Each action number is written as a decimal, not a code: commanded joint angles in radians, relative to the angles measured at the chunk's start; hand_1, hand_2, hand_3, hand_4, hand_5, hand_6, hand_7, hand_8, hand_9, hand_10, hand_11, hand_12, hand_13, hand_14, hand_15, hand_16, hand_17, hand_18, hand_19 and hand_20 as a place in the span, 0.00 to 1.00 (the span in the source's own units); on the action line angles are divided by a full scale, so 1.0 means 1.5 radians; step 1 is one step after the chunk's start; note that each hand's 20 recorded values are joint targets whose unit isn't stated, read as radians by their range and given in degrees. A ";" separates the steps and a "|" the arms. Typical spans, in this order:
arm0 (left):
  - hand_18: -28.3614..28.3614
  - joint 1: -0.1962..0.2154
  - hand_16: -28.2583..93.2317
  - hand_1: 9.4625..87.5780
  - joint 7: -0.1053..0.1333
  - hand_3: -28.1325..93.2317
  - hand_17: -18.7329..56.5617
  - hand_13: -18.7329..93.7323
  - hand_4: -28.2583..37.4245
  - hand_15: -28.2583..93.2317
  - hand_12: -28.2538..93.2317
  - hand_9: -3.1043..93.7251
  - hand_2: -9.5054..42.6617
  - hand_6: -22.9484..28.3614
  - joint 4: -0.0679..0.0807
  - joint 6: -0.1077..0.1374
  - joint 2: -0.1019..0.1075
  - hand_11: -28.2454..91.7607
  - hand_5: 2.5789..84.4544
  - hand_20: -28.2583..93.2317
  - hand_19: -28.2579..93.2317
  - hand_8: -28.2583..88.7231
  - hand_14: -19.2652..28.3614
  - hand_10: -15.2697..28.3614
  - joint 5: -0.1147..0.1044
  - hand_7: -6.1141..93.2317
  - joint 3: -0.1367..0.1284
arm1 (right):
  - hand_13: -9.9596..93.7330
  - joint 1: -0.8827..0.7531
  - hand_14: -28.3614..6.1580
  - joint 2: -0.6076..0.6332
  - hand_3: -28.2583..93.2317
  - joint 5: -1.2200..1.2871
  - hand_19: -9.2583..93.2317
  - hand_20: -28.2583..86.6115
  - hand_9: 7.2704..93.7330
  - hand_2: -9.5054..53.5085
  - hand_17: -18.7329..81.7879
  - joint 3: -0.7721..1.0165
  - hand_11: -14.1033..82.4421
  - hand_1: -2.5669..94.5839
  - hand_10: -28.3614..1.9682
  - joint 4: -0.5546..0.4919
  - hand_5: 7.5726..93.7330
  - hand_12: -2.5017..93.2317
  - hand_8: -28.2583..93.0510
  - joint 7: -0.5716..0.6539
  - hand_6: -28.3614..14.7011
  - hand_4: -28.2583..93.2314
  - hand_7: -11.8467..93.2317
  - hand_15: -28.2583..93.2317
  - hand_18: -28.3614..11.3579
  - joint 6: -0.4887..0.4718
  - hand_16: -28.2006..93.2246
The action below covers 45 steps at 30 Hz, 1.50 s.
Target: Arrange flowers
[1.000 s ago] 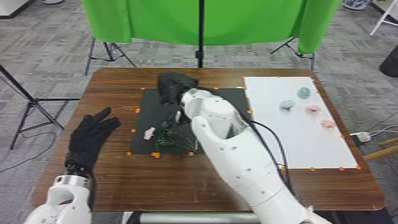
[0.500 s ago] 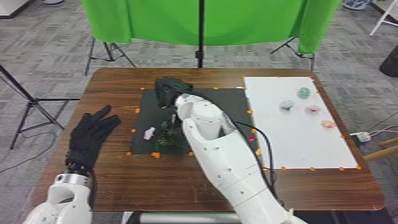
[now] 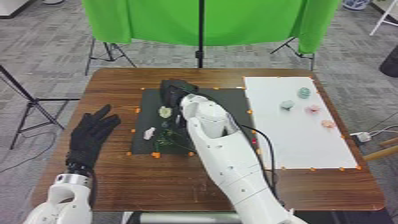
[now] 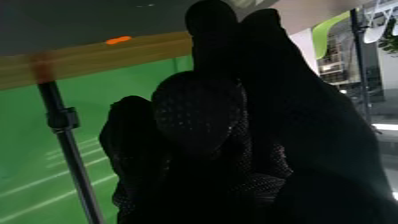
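In the head view my right hand [image 3: 179,89] is over the far-left part of the black mat [image 3: 231,100]. A pale yellow-green flower [image 3: 165,112] shows just below it there; whether they touch I cannot tell. Nearer on the mat are a pinkish-white flower [image 3: 149,133] and thin green stems [image 3: 163,143], partly hidden by my right arm. Dark glove parts of my right hand [image 4: 200,112] stand close together in the right wrist view. My left hand [image 3: 92,131] is held open with straight fingers above the wood, left of the mat.
Right of the mat, a white sheet [image 3: 293,145] bears a green flower [image 3: 304,93], a blue-green one [image 3: 287,104], a pink one [image 3: 313,108] and a peach one [image 3: 328,124]. My right arm crosses the table's middle. A green cloth [image 3: 258,22] hangs beyond the table.
The pale yellow-green flower has come into sight below my right hand. The right forearm has swung left since the oldest frame. My left hand keeps its place.
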 commanded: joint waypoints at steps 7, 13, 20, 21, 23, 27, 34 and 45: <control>0.72 0.019 0.28 0.10 -0.001 0.77 0.33 0.47 0.01 0.31 0.36 0.48 0.13 0.56 0.000 -0.003 -0.010 0.34 0.48 0.38 0.25 0.21 0.76 0.67 -0.002 0.09 -0.009 | 0.94 0.007 0.77 0.072 0.65 0.004 1.00 0.67 0.89 0.01 0.81 -0.054 0.25 0.66 0.62 -0.059 0.67 0.45 0.26 0.030 0.72 0.14 0.30 0.71 0.48 0.014 0.53; 0.72 0.022 0.28 0.10 0.000 0.77 0.33 0.46 0.02 0.31 0.36 0.47 0.14 0.56 -0.003 -0.007 -0.017 0.34 0.48 0.38 0.25 0.21 0.76 0.67 0.003 0.09 -0.011 | 0.87 0.010 0.66 0.239 0.72 0.217 0.98 0.67 0.77 0.10 0.72 -0.109 0.38 0.49 0.51 -0.254 0.65 0.28 0.26 0.127 0.70 0.12 0.29 0.71 0.37 0.013 0.52; 0.72 0.030 0.28 0.10 -0.004 0.77 0.33 0.47 0.02 0.31 0.36 0.48 0.13 0.56 -0.005 -0.005 -0.019 0.34 0.49 0.38 0.25 0.21 0.76 0.67 0.002 0.09 -0.021 | 0.80 -0.097 0.56 0.441 0.75 0.378 0.95 0.69 0.71 0.09 0.66 0.058 0.35 0.44 0.46 -0.480 0.60 0.27 0.16 0.239 0.68 0.12 0.26 0.68 0.30 0.012 0.50; 0.72 0.031 0.28 0.10 -0.006 0.77 0.33 0.47 0.02 0.31 0.36 0.48 0.13 0.56 -0.005 -0.005 -0.019 0.34 0.49 0.38 0.25 0.21 0.76 0.67 0.003 0.09 -0.021 | 0.80 -0.124 0.55 0.462 0.75 0.383 0.95 0.69 0.71 0.08 0.66 0.095 0.35 0.44 0.45 -0.498 0.60 0.27 0.16 0.247 0.67 0.12 0.26 0.68 0.30 0.011 0.50; 0.72 0.033 0.28 0.10 -0.006 0.77 0.33 0.47 0.02 0.31 0.36 0.48 0.13 0.56 -0.006 -0.005 -0.019 0.34 0.49 0.38 0.25 0.21 0.76 0.67 0.002 0.09 -0.020 | 0.80 -0.183 0.55 0.495 0.74 0.391 0.96 0.69 0.72 0.08 0.67 0.165 0.35 0.43 0.44 -0.527 0.60 0.27 0.17 0.276 0.67 0.12 0.26 0.69 0.30 0.006 0.50; 0.72 0.041 0.28 0.10 -0.009 0.77 0.33 0.47 0.02 0.31 0.36 0.48 0.13 0.56 -0.010 -0.001 -0.022 0.34 0.49 0.38 0.25 0.21 0.76 0.67 0.003 0.10 -0.023 | 0.82 -0.300 0.55 0.530 0.72 0.365 0.97 0.69 0.73 0.06 0.68 0.275 0.35 0.41 0.43 -0.545 0.61 0.27 0.17 0.319 0.66 0.13 0.25 0.70 0.31 0.004 0.50; 0.72 0.040 0.28 0.10 -0.019 0.77 0.33 0.47 0.02 0.31 0.36 0.48 0.13 0.56 -0.009 -0.006 -0.025 0.35 0.49 0.38 0.25 0.21 0.76 0.67 0.006 0.10 -0.018 | 0.83 -0.364 0.54 0.508 0.71 0.312 1.00 0.69 0.75 0.02 0.71 0.345 0.36 0.37 0.41 -0.493 0.61 0.28 0.18 0.355 0.62 0.14 0.23 0.74 0.32 -0.022 0.51; 0.72 0.027 0.28 0.11 -0.028 0.77 0.33 0.47 0.02 0.31 0.36 0.48 0.14 0.56 -0.005 -0.010 -0.021 0.35 0.49 0.38 0.25 0.21 0.76 0.67 0.009 0.10 -0.010 | 0.83 -0.358 0.54 0.478 0.72 0.268 1.00 0.69 0.74 0.00 0.71 0.343 0.37 0.36 0.41 -0.386 0.60 0.28 0.17 0.339 0.69 0.13 0.23 0.74 0.31 -0.039 0.51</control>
